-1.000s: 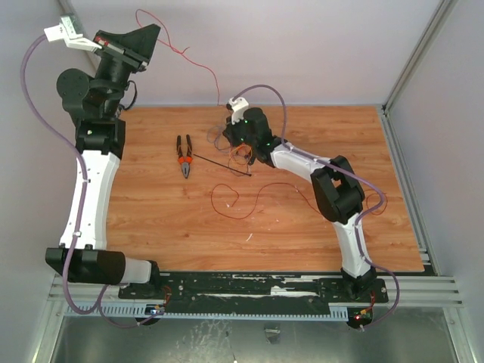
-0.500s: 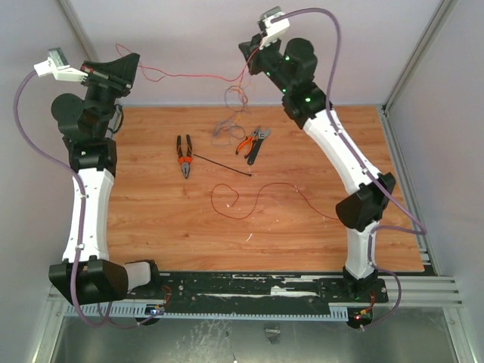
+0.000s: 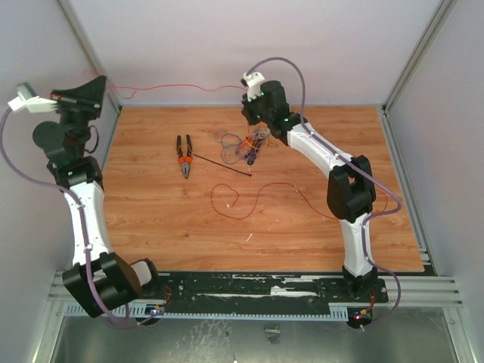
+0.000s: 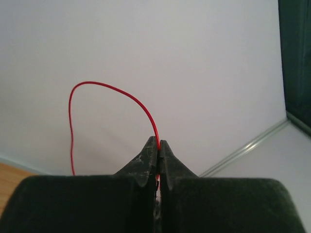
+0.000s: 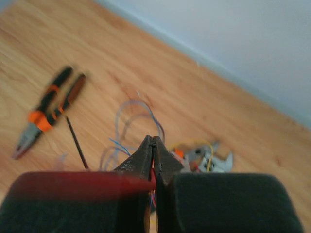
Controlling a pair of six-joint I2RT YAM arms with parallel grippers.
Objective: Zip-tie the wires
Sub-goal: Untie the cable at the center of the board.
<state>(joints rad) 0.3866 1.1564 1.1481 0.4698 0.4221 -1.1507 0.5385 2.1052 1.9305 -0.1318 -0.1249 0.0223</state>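
Two arms work the far side of the desk: my left arm is raised at the far left corner, and my right arm reaches far centre. The wires lie tangled just near of it, with orange-handled pliers to their left. The zip tie lies flat between them, untouched. The left pincer is clamped on a red strand; the right pincer is pinched tight, apparently on its other end. I judge I'm gathering wires. Next I should lay this strand with the tangle, then free one pincer for the tie.
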